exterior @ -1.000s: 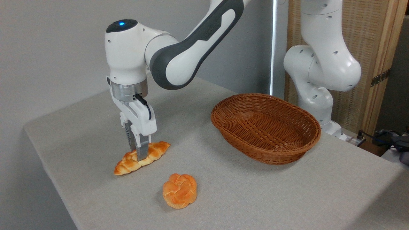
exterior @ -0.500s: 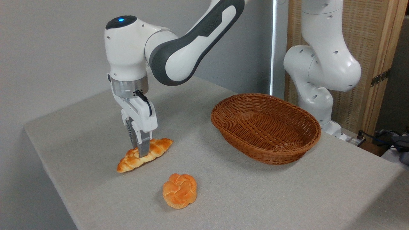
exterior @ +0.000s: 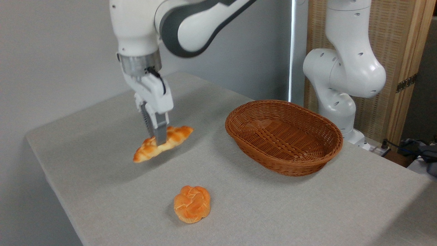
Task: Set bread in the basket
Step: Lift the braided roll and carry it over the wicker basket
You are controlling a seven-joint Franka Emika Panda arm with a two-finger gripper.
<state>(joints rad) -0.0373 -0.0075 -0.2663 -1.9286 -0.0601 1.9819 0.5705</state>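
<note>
The single camera view looks down across a table (exterior: 307, 212) covered in a pale grey cloth with a fine, even weave. The gripper (exterior: 157, 138), hanging from a white and dark grey arm (exterior: 191, 24), is clamped across the middle of the bread (exterior: 174, 136). Its flat grey metal fingers (exterior: 160, 131) point straight down and pinch the loaf from both sides. The bread is a long, narrow plait with pointed ends, glossy golden-orange on the ridges and paler in the creases. It hangs clear of the cloth, tilted so the left tip sits lower than the right, and a soft shadow lies on the table below it.

To the right, well apart from the loaf, stands the basket (exterior: 327, 131): an oval, shallow bowl of reddish-brown wicker with a thick braided rim and tightly woven walls. It holds nothing that can be seen. Open cloth lies between the bread and the basket's left rim.

Near the front edge of the table, below and to the right of the loaf, lies a bun (exterior: 192, 204), round and knotted, orange with lighter folds, resting flat on the cloth.

Behind the basket rises the arm's smooth white base (exterior: 341, 75). Beyond it stands a screen (exterior: 399, 44) of pale woven cane in a light wooden frame with a metal hinge. Some cables (exterior: 409, 145) lie at the far right edge.
</note>
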